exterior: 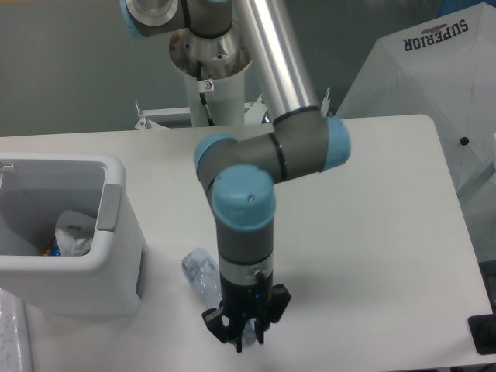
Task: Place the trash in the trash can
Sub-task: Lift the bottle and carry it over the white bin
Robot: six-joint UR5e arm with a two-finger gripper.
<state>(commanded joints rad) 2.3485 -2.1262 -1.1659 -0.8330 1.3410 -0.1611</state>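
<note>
The clear crushed plastic bottle (pixel 200 273) hangs from my gripper above the white table just right of the trash can, its near end running under my arm. My gripper (pixel 248 339) slants down at that near end. Its fingers are drawn close together, with a pale bit of the bottle between them. The trash can (pixel 116 225) is a boxy white bin with a grey side panel at the left edge. A whitish crumpled wrapper (pixel 75 232) lies inside it.
A blue-and-yellow packet (pixel 51 249) shows low inside the bin. My arm's base (pixel 209 77) stands at the table's back. A white canopy marked SUPERIOR (pixel 442 70) stands beyond the right edge. A black object (pixel 482 335) sits at the front right corner.
</note>
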